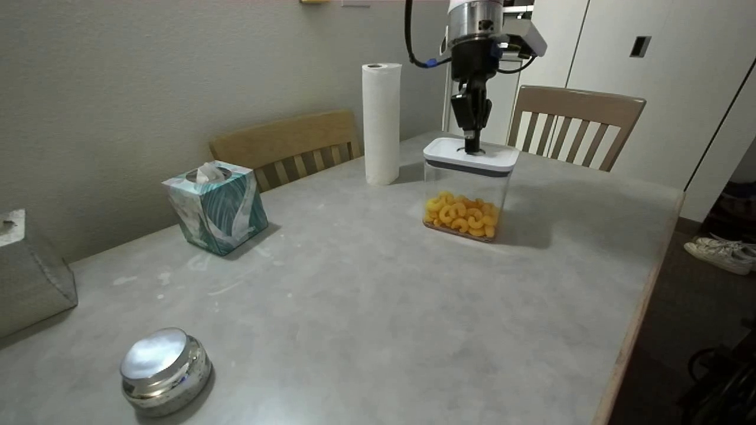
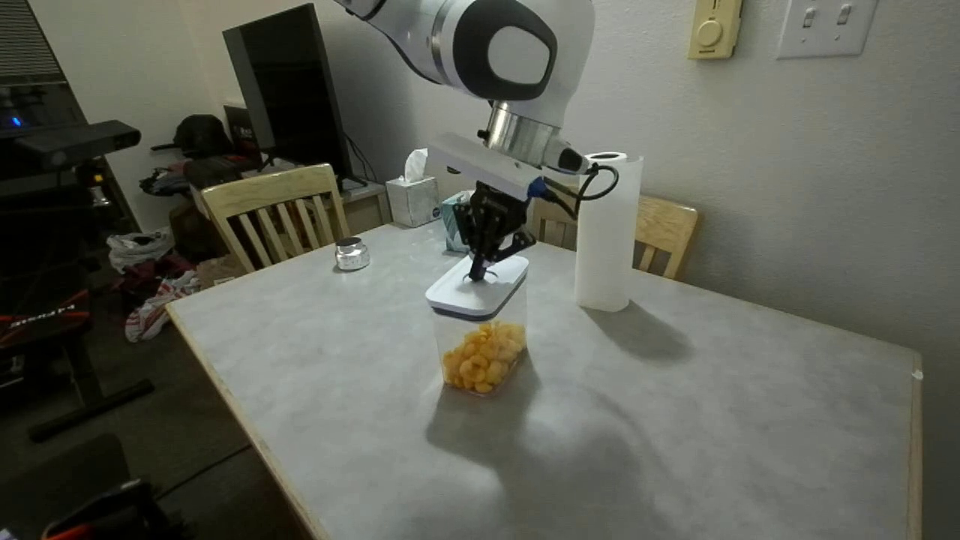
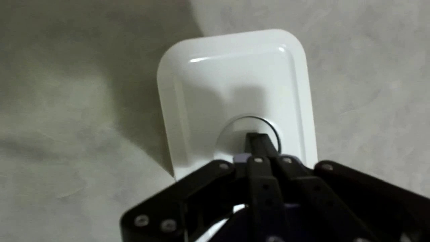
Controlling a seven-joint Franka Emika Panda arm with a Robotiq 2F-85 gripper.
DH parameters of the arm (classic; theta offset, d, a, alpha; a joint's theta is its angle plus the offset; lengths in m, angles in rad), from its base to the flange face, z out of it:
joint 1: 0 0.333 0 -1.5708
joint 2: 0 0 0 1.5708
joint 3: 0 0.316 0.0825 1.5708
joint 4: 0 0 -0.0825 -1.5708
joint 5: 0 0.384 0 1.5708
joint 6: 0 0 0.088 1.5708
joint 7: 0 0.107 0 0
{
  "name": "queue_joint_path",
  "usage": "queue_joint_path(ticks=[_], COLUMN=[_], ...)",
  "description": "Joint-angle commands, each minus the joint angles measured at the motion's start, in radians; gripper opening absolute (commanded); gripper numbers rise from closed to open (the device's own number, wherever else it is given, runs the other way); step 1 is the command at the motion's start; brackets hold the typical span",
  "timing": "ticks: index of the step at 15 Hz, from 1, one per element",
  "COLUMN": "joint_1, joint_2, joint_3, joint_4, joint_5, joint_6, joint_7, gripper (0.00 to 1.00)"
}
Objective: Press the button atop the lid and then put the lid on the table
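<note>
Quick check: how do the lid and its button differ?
The lid is a rounded rectangle; the button is round. The lid is far larger than the button. In the wrist view, the gripper hides much of the button, while a broad stretch of the lid shows. Both are white.

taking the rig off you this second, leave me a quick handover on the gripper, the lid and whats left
Gripper: shut, pointing down, tip at the button, apparently touching it.
Lid: on the clear container, which holds yellow pasta-like pieces and stands on the table.
Done: gripper is lined up with the button; whether the press has gone through, I can't tell.
Left: probably finish the press if needed, then grip the lid, lift it off and set it on the table.
</note>
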Motion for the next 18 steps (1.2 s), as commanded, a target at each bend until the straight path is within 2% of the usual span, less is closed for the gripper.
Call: queue_joint_path(ticks=[1,6,7,9,18], joint_1=[-0.004,0.036,0.041,0.038,0.011], joint_2=[0.039,-0.016,-0.019,-0.022,0.011], joint_3=[0.002,-0.015,-0.015,-0.009,0.008], joint_4=[0.068,0.147,0.161,0.176,0.159], joint_5=[-0.025,-0.132,-0.148,-0.157,-0.118], joint_6=[-0.062,-0.192,-0.205,-0.215,-0.139], joint_7=[-0.014,0.039,0.042,0.029,-0.052], gripper=[0.0,0.0,0.22,0.31,0.96])
